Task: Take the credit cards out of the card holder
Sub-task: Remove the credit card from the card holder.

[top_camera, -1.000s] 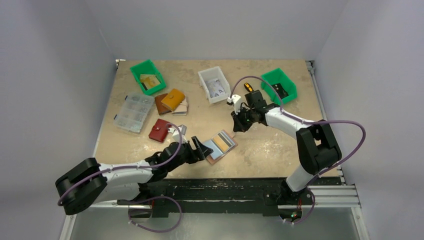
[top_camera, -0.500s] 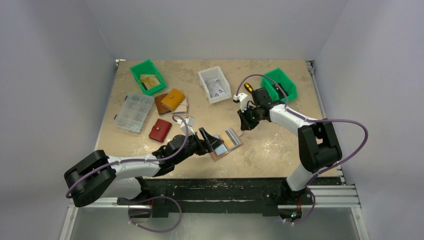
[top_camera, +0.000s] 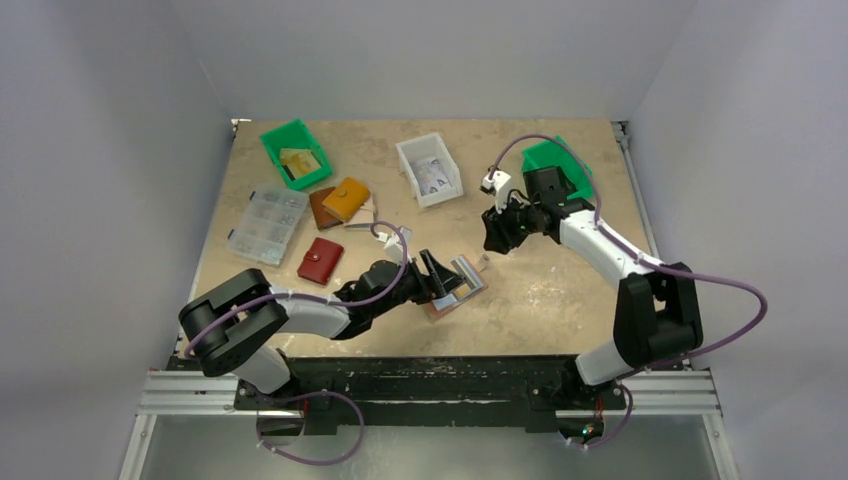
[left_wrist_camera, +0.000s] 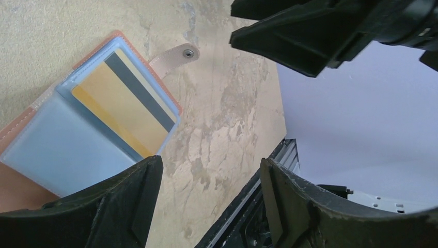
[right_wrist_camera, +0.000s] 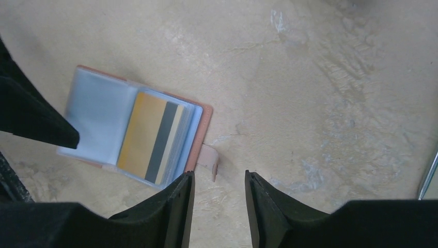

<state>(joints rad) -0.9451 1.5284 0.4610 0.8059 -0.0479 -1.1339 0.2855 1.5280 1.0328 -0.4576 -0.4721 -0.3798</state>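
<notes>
Flat brown-pink leather card holder (top_camera: 463,284) is laid open near the table's (top_camera: 560,295) near edge, mid-width. Tan-gold, dark-striped credit card (left_wrist_camera: 121,106) is seen in its clear sleeve. Left gripper (top_camera: 438,280) is spread wide over it. Right gripper (top_camera: 497,238) is parted, nothing held.

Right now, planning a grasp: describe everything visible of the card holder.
The card holder lies open and flat on the table: pink-brown leather cover, clear bluish plastic sleeves, a gold card with a dark stripe in one, snap tab sticking out. The left end effector hangs open at its edge; contact unclear.
</notes>
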